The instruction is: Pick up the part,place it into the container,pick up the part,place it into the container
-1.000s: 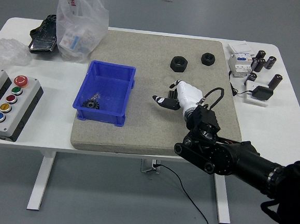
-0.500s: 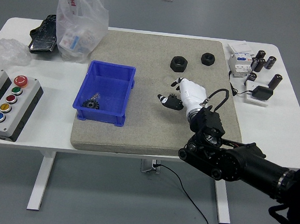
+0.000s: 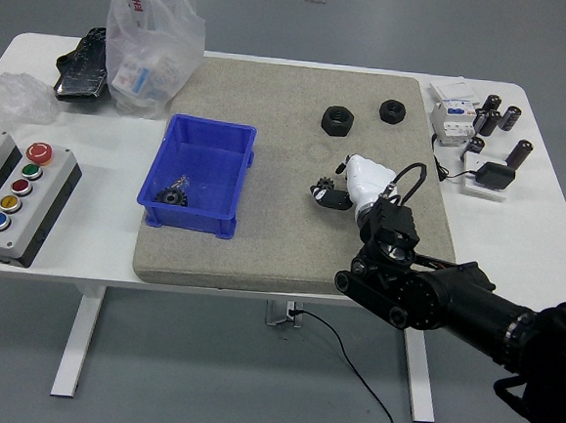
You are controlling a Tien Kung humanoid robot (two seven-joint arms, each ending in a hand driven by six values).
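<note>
Two black hex nuts lie at the back of the grey mat: the larger nut (image 3: pixel 337 121) and a smaller nut (image 3: pixel 392 110) to its right. A blue bin (image 3: pixel 229 180) stands on the mat's left half with a small dark gear-like part (image 3: pixel 174 196) inside. My right hand (image 3: pixel 330 192), white with black fingertips, hovers over the mat's middle right, below the larger nut and well apart from it. Its fingers are loosely bent and hold nothing. The left arm does not show.
A grey control box (image 3: pixel 19 198) with coloured buttons sits at the left edge. A plastic bag (image 3: pixel 149 49) and a black item (image 3: pixel 84 62) lie at the back left. Electrical parts and black cylinders (image 3: pixel 486 125) crowd the back right corner.
My right hand has drawn back to the right, away from the blue bin, and its fingers have pulled in from a spread pose. Nothing else has moved.
</note>
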